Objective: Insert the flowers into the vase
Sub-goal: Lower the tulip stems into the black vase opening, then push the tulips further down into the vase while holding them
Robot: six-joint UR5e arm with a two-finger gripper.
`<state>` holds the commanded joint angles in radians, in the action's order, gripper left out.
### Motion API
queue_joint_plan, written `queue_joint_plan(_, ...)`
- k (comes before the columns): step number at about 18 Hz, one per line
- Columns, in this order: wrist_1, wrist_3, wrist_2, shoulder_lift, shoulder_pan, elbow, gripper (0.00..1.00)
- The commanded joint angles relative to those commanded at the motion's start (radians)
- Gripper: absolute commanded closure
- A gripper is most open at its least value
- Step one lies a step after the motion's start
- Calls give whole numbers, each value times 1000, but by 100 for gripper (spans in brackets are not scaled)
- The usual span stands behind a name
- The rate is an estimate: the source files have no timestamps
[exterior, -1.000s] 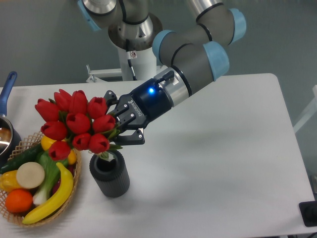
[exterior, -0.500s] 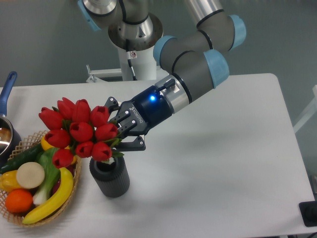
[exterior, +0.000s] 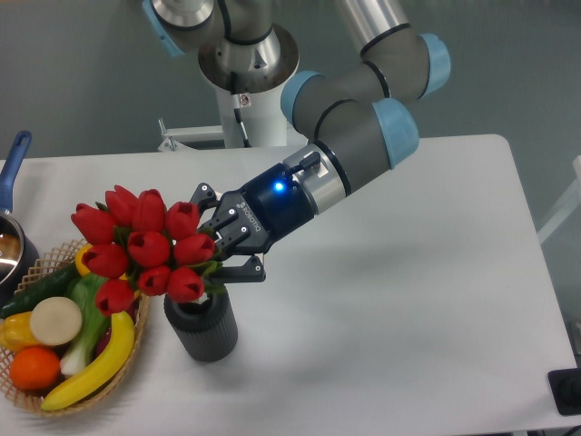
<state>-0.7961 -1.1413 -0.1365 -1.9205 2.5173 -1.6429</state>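
The flowers (exterior: 145, 247), a tight bunch of red tulip buds with green leaves, lean left over the vase (exterior: 203, 329). Their stem ends sit in the vase's round mouth. The vase is a short dark grey ribbed cylinder standing upright near the table's front left. My gripper (exterior: 218, 243) reaches in from the right, just above the vase's mouth. It is shut on the flowers at the base of the bunch. The stems are mostly hidden by buds and leaves.
A wicker basket (exterior: 138, 338) of plastic fruit and vegetables stands just left of the vase, under the buds. A pan with a blue handle (exterior: 13, 162) is at the far left edge. The robot base (exterior: 245, 109) is behind. A black object (exterior: 565, 391) sits at the front right corner.
The gripper has moved slightly down with the flowers. The bunch has sunk lower, with its stems deeper in the vase's mouth.
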Motion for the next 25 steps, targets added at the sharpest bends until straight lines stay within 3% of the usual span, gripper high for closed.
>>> queue_joint_plan(7, 0, -2, 20, -14, 2, -52, 77)
queue_joint_plan(18, 0, -14, 20, -44, 3, -71, 77)
queue_joint_plan(25, 0, -115, 20, -45, 21, -140, 77)
